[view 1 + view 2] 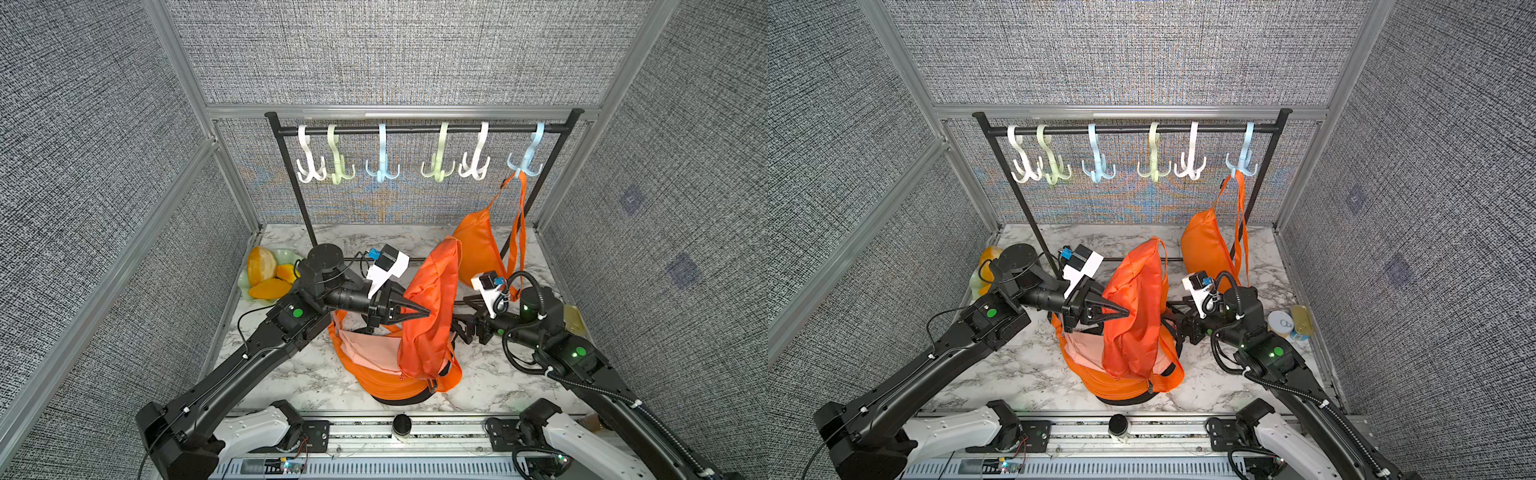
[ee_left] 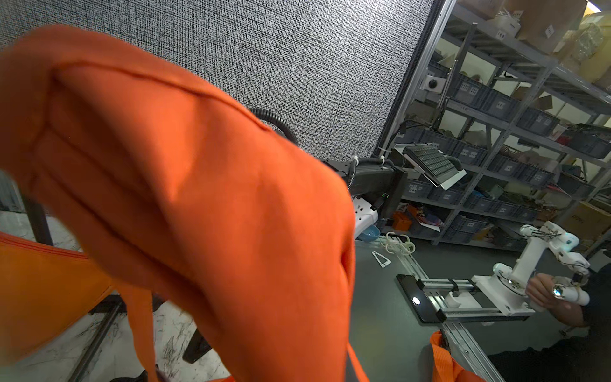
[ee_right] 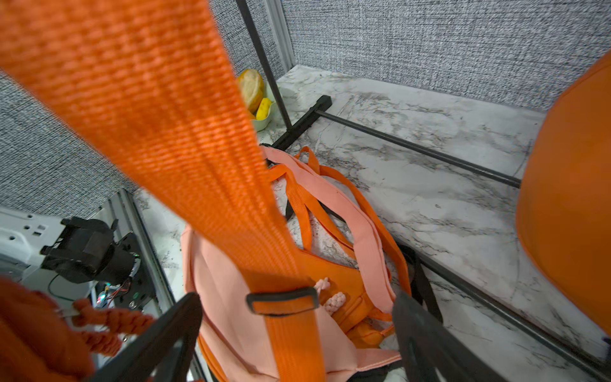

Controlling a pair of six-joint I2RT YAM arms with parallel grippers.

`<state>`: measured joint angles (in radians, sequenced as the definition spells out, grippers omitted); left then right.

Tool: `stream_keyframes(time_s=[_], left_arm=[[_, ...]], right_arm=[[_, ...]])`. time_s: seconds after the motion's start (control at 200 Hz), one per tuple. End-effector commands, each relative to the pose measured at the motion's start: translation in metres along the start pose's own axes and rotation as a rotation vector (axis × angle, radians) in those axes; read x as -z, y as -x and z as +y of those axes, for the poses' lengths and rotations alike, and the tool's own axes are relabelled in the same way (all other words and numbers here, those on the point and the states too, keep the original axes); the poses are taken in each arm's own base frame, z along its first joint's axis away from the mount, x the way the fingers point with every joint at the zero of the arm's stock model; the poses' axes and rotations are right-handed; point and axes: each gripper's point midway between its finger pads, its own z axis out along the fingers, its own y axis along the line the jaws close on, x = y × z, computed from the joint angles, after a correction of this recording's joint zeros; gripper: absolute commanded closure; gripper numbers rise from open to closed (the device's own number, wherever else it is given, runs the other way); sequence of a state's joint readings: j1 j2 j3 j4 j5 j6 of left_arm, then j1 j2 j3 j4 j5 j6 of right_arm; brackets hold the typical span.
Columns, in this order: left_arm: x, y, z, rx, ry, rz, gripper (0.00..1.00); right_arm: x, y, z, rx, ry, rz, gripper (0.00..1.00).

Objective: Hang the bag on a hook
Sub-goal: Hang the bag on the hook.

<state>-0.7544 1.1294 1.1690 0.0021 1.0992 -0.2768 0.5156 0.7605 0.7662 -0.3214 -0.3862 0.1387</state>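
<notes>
At centre, left gripper [image 1: 422, 311] pinches the orange fabric bag [image 1: 428, 340] upright so right gripper [image 3: 297, 297], spread, straddles its webbing strap [image 3: 198, 165]

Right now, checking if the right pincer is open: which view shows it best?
Right wrist view: the right pincer stands open, orange strap between its fingers. Both top views hide its tips behind the lifted bag; left wrist view shows none.
</notes>
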Motion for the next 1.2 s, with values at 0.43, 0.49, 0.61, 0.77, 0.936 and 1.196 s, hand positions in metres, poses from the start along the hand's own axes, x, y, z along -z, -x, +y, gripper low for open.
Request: stream_keyframes(time_s=[0.43,0.49,0.61,0.77,0.936,1.196], left_arm=[[0.008,0.018,0.006,-0.067,0.095,-0.055,1.0],[0.008,0.018,0.006,-0.069,0.102,-0.06,1.0],[0.01,0.019,0.006,-0.069,0.11,-0.068,1.0],[0.011,0.019,0.002,-0.071,0.108,-0.077,1.0],[0.013,0.019,0.001,-0.076,0.117,-0.086,1.0],[0.018,0.016,0.002,-0.083,0.151,-0.085,1.0]], right_arm=[[-0.004,0.007,-0.002,0.05,-0.276,-0.122,0.14],[-0.008,0.008,0.001,0.063,-0.298,-0.135,0.15],[-0.021,0.005,0.003,0.083,-0.327,-0.123,0.17],[-0.035,0.004,-0.004,0.084,-0.372,-0.12,0.24],[-0.04,0.009,-0.007,0.094,-0.398,-0.133,0.48],[-0.028,0.009,-0.008,0.111,-0.402,-0.141,0.78]])
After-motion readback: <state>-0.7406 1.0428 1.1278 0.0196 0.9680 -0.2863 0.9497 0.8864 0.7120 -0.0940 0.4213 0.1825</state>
